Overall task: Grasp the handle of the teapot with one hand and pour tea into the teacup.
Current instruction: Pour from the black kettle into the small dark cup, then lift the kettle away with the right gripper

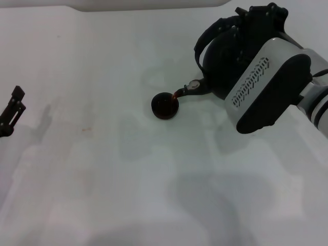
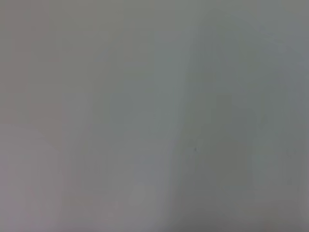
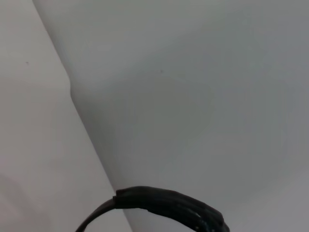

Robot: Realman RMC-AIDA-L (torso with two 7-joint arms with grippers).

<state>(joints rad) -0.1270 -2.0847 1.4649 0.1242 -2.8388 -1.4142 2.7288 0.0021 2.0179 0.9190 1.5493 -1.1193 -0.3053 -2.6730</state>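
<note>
In the head view the black teapot (image 1: 225,59) hangs tilted at the right, its spout (image 1: 193,86) with the pale tip pointing down and left. A thin brown stream of tea runs from the spout into the small dark teacup (image 1: 165,106), which stands on the table and holds dark tea. My right gripper (image 1: 252,18) is shut on the arched black handle (image 1: 204,40) at the top of the pot, and my right arm hides the pot's right side. A piece of the black handle (image 3: 166,205) shows in the right wrist view. My left gripper (image 1: 13,108) is parked at the far left edge.
The white table (image 1: 102,169) carries nothing else that shows. Its far edge (image 1: 66,6) runs along the top of the head view. The left wrist view shows only bare pale surface.
</note>
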